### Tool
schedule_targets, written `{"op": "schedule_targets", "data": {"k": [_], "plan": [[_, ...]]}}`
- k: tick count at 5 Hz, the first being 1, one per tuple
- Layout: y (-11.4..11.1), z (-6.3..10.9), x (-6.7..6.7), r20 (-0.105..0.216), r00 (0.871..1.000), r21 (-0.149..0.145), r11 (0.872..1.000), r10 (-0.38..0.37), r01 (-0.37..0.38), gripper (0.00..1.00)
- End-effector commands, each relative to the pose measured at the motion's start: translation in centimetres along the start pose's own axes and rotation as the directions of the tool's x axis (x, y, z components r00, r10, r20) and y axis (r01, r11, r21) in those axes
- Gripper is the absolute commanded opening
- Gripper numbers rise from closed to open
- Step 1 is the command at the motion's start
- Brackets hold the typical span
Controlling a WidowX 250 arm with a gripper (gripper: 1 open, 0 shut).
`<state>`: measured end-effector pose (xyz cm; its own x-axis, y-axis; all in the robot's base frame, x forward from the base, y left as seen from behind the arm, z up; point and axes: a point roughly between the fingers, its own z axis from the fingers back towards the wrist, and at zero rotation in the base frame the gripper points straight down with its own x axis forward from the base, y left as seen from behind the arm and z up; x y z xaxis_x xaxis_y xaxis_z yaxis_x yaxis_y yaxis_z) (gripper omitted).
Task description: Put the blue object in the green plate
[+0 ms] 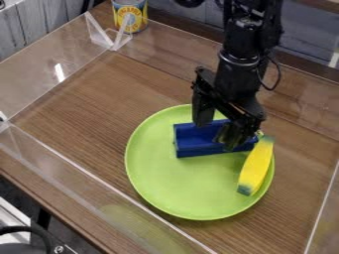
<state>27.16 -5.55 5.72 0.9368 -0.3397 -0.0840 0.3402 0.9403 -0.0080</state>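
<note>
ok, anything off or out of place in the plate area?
Nothing stands out. The blue block lies flat inside the green plate, the yellow object beside it on the plate's right side. The gripper stands open over the block. No spills or damage visible.
</note>
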Motion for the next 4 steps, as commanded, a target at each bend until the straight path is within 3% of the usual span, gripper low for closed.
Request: {"op": "schedule_targets", "data": {"k": [1, 3, 4], "plan": [[-0.5, -0.1, 0.1, 0.016, 1.000, 0.001, 1.000, -0.018, 0.018, 1.00], [-0.6, -1.4, 0.1, 0.021, 0.999, 0.008, 0.999, -0.033, 0.033, 1.00], [-0.4, -1.6, 0.0, 0.023, 0.999, 0.007, 0.999, -0.031, 0.031, 0.00]]}}
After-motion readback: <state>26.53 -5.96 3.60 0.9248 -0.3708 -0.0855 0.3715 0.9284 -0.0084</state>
